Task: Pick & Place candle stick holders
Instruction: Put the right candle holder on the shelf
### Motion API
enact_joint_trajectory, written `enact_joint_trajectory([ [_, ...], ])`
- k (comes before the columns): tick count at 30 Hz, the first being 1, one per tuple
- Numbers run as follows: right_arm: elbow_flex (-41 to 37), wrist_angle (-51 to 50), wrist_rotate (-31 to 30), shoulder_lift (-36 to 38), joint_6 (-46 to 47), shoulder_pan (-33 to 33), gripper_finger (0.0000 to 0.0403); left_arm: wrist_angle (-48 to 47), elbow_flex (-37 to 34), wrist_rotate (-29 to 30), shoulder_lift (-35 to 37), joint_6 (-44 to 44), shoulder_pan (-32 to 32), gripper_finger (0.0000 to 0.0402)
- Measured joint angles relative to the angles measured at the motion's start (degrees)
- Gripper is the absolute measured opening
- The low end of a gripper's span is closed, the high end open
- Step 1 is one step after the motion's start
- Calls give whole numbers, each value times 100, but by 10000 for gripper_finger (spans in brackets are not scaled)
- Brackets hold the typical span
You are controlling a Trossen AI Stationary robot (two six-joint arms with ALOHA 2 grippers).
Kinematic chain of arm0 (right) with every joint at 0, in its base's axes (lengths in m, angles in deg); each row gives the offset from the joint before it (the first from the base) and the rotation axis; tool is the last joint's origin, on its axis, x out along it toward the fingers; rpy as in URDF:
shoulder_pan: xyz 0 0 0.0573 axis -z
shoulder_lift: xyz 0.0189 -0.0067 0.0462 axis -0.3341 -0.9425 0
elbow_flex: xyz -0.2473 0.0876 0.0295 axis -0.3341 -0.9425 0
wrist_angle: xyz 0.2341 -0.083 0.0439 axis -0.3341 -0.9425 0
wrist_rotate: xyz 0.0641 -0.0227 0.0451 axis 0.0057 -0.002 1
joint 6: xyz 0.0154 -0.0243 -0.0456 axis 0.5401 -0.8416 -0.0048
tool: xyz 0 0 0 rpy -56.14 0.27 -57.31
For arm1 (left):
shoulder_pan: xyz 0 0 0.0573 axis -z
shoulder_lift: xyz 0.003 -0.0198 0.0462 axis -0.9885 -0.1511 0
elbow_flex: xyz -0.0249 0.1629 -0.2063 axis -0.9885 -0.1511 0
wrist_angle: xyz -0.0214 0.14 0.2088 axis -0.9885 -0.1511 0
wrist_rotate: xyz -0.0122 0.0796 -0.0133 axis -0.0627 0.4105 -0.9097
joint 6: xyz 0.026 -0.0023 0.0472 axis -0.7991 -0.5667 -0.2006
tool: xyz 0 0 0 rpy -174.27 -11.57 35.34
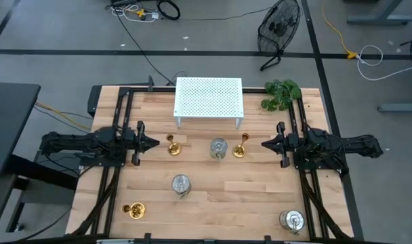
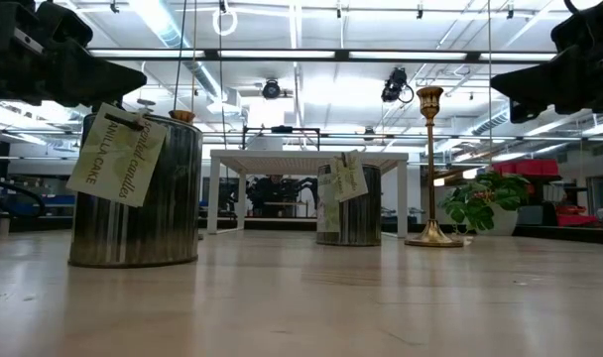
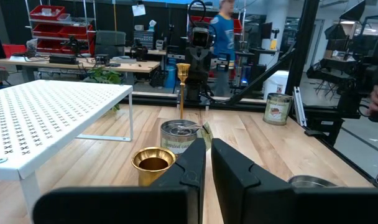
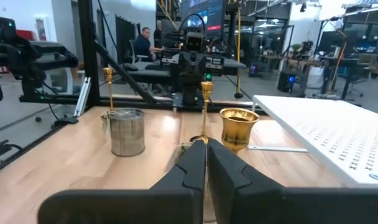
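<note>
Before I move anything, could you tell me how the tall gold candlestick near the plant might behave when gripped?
The tall gold candlestick probably tips easily: its stem is slim and high over a small round base. Its polished metal looks slippery, so a grip may slide. It seems stiff, not fragile.

Bare wood lies open in front of the white perforated rack (image 1: 208,99), broken only by scattered candle stick holders (image 1: 219,148) and silver candle tins.

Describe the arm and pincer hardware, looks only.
Two matching arms, all matte black, with chunky angular links. Left pincer and right pincer each taper to a pointed tip seen from above. In the wrist views the fingers are flat, wedge-shaped black plates on a broad black crossbar. No markings or labels visible.
</note>
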Motion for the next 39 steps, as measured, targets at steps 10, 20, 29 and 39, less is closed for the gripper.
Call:
enact_joint_trajectory([
  [10, -1, 46, -197, 0, 25, 0, 21, 0, 0, 1, -1, 2, 0, 32],
  [20, -1, 358, -218, 0, 193, 0, 21, 0, 1, 0, -2, 2, -1, 32],
  [29, 5, 666, -208, 0, 196, 0, 21, 0, 1, 0, -1, 2, -2, 32],
  [39, 268, 665, -194, 0, 193, 0, 21, 0, 1, 0, 0, -1, 0, 32],
])
